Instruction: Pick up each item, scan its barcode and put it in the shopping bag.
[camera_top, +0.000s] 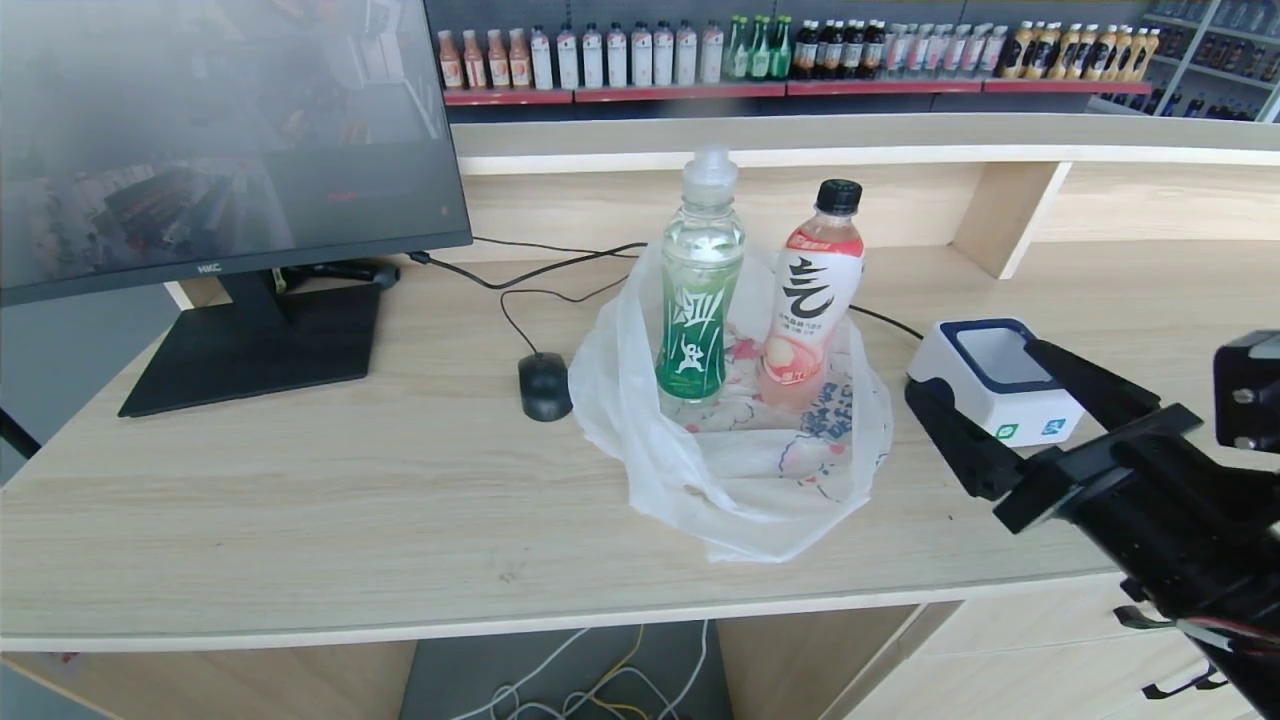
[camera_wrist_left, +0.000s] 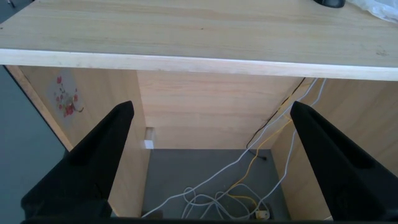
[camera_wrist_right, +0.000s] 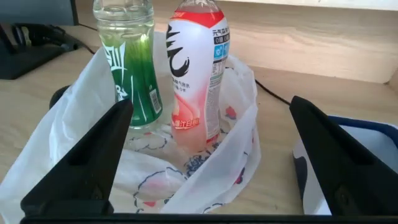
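Observation:
A green-labelled clear bottle and a pink-and-white bottle with a black cap stand upright inside the white plastic shopping bag in the middle of the counter. To the bag's right sits the white barcode scanner with a blue rim. My right gripper hangs open with nothing in it, just right of the bag and over the scanner's near side. My left gripper is open too, held below the counter's front edge and facing the opening under it.
A monitor on a black stand fills the counter's left rear, with a black mouse and cables beside the bag. A raised wooden ledge runs along the back. Loose cables lie under the counter.

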